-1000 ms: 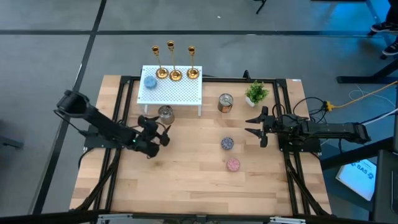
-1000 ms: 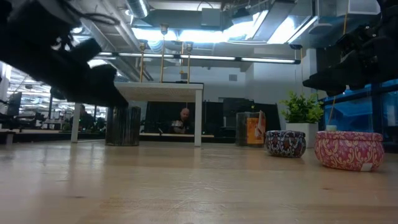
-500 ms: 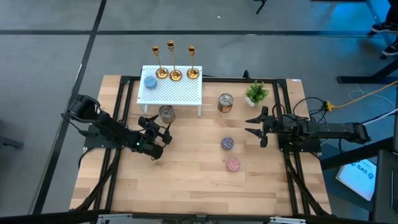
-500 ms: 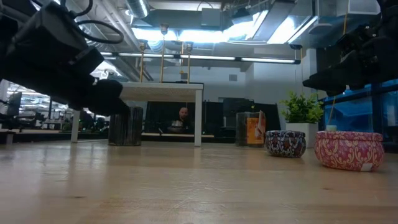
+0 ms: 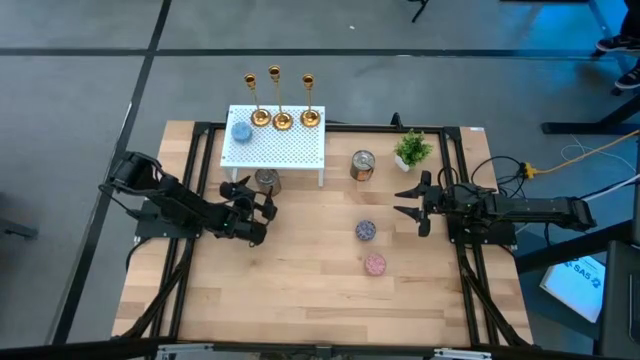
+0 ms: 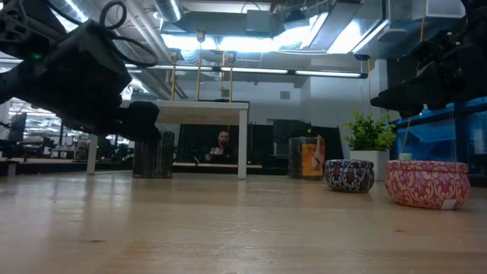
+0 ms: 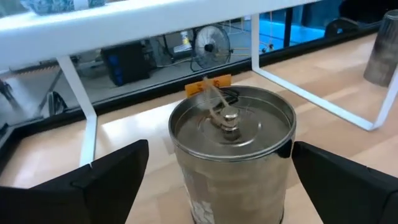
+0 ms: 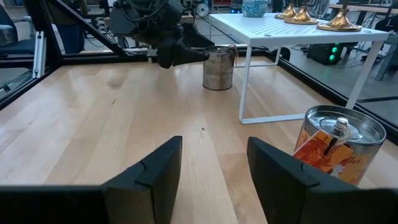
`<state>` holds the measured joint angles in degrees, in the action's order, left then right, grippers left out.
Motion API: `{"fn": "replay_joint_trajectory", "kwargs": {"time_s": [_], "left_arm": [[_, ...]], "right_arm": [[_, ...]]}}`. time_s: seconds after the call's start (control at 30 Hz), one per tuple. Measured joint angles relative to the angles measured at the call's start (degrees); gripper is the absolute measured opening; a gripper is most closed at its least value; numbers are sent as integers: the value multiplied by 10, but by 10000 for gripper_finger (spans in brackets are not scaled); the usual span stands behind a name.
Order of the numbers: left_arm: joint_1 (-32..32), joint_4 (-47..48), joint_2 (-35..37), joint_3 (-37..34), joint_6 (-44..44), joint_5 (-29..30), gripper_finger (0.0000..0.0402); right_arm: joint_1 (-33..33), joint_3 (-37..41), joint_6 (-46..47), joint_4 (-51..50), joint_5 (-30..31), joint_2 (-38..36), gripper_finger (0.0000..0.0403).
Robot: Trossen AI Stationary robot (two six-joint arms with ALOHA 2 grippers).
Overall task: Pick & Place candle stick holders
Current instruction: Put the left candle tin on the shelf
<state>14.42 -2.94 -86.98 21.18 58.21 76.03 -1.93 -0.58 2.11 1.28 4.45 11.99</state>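
Three gold candle stick holders (image 5: 283, 120) stand upright by their round bases along the far edge of a white perforated stand (image 5: 275, 150); their bases (image 8: 339, 25) also show in the right wrist view. My left gripper (image 5: 252, 198) is open at the stand's near left corner. Its fingers (image 7: 93, 186) stand on either side of a silver tin (image 7: 230, 149) without touching it. The tin (image 5: 266, 180) rests on the table. My right gripper (image 5: 415, 203) waits open at the table's right side, holding nothing.
A blue disc (image 5: 241, 130) lies on the stand. A copper tin (image 5: 362, 165) and a small potted plant (image 5: 412, 150) stand right of the stand. A speckled disc (image 5: 366, 230) and a pink disc (image 5: 375, 264) lie mid-table. Bare wood stretches along the near side.
My left gripper has moved toward the table's far edge, closing in on the silver tin beside the stand. The tin and the candle stick holders have stayed where they were.
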Motion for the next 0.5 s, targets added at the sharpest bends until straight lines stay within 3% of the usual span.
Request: {"fn": "replay_joint_trajectory", "kwargs": {"time_s": [0.33,0.5], "left_arm": [[-9,-34,0,-2,25,-47,400],[-55,-97,0,-2,-23,-89,400]], "right_arm": [[0,0,0,0,-1,0,186],[0,0,0,0,-2,0,186]]}}
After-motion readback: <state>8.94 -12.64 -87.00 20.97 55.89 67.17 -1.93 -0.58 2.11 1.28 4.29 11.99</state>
